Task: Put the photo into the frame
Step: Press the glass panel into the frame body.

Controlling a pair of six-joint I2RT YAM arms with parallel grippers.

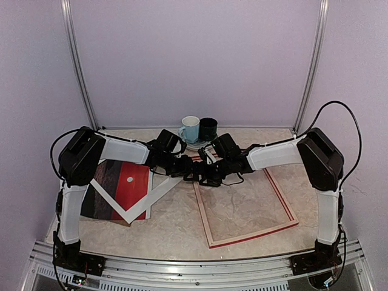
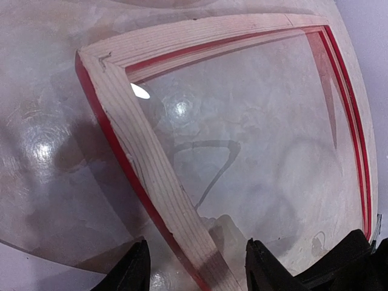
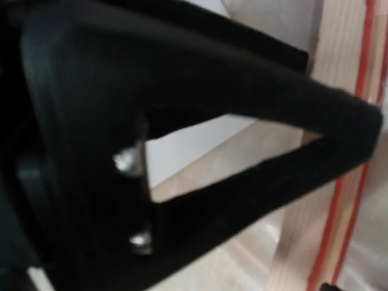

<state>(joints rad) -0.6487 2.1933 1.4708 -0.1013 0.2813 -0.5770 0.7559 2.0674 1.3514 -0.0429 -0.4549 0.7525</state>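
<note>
Marbled tabletop [image 1: 176,224]: my left gripper [image 2: 197,245] straddles the frame [image 2: 148,160] half-open, right gripper [image 1: 212,174] wide; I fear the 2 collide, skewing it.

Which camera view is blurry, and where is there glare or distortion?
Right wrist view: blurred, a black shape close to the lens blocking most of it. Left wrist view: sharp, but fisheye bends the frame, with glare spots on the table. Top external view: clear, evenly lit.
</note>
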